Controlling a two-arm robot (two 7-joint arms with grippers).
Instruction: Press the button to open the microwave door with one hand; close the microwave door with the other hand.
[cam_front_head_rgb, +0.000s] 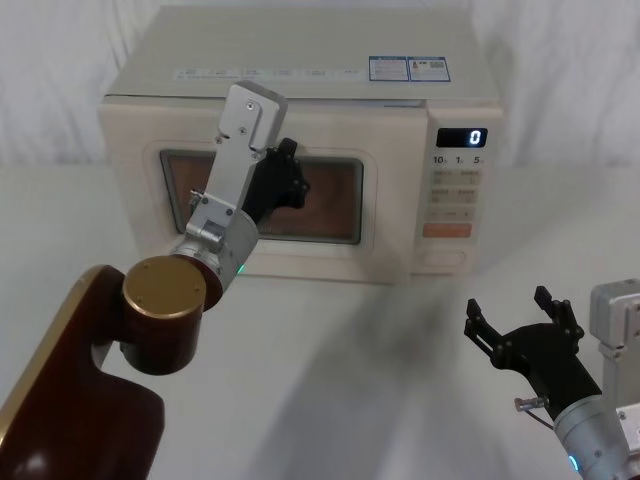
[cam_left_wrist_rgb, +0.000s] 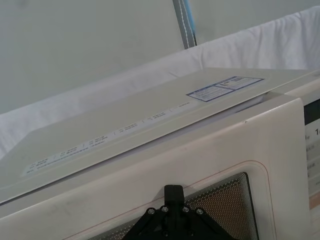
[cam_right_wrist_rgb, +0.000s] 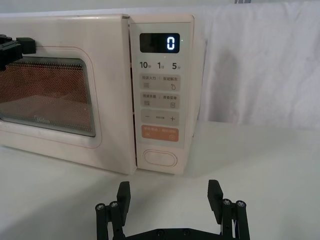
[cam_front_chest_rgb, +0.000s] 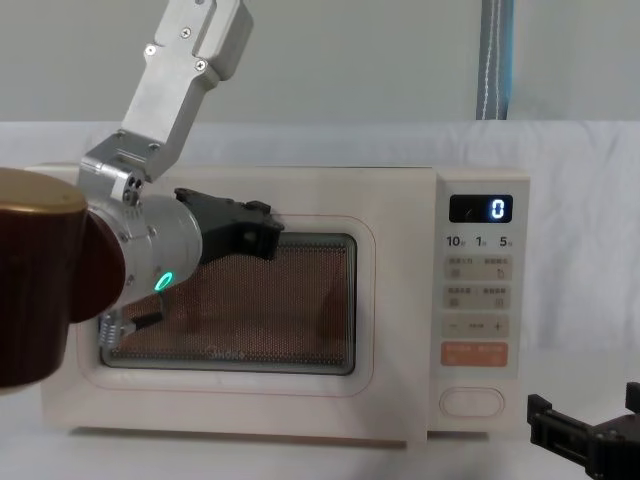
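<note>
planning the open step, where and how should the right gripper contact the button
Press the middle of the button, coming straight at the front panel with the right gripper. It is a wide pill lying flush, lowest key under the orange key, offering nothing to pinch.

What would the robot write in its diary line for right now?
microwave door: slightly ajar | left end effector: at door window | right end effector: open, low, facing button, apart | display: 0

Cream microwave, copper-mesh door, orange key, black claws.
</note>
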